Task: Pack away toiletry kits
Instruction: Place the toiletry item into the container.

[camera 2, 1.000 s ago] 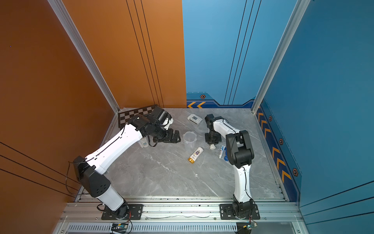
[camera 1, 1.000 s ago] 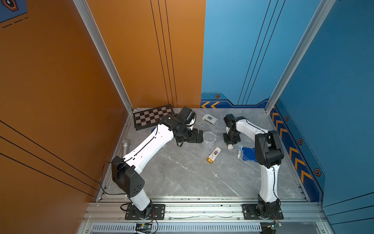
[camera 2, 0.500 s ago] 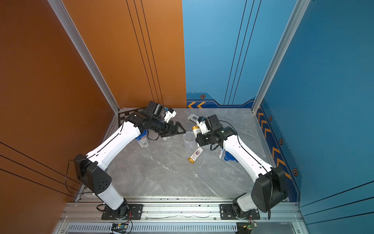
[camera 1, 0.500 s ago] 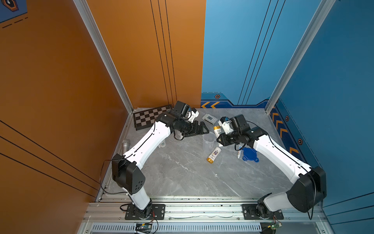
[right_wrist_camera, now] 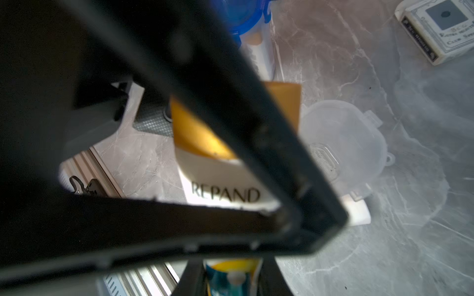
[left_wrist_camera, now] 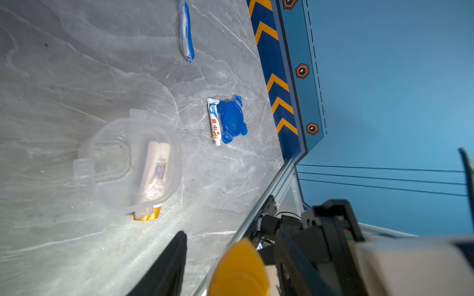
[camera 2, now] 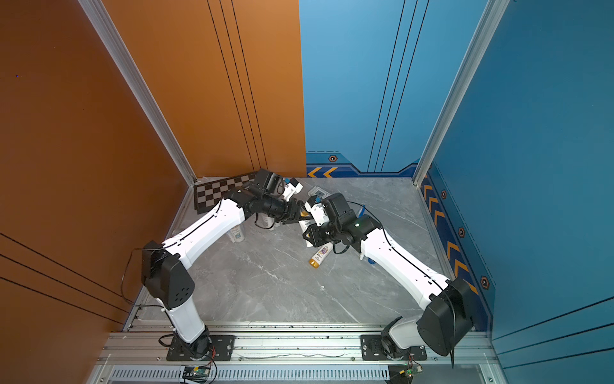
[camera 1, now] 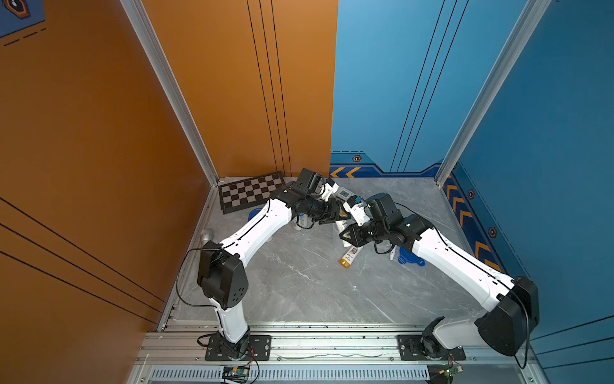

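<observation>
Now, right fingers (right_wrist_camera: 256,143): pinching the white body of the gold-capped bottle (right_wrist_camera: 223,179) and holding it clear of the desk (left_wrist_camera: 77,64).
left fingers (left_wrist_camera: 169,261): standing spread about the gold cap (left_wrist_camera: 238,269). A strip of desk is showing between one finger and the cap, so there is no pinch on that side.
grippers: left gripper (camera 1: 339,214) and right gripper (camera 1: 347,234) are facing each other nose to nose at the back-middle of the desk.
bottle: hanging between them near the mouth of the open clear cup (left_wrist_camera: 102,133); I cannot tell whether it is straight over the mouth.
step, as I am reading it: the bottle is passing from right to left by its cap end, bound for the cup.
doing it well: the left fingers should be seating square on the cap before the right ones let go. The cap looks smooth, so a shallow bite is risking a slip.
around: second bottle (camera 1: 349,256) lying just beside the cup; toothpaste tube (left_wrist_camera: 214,121) lying against the blue lid (left_wrist_camera: 232,119); toothbrush (left_wrist_camera: 186,33) lying well apart.
</observation>
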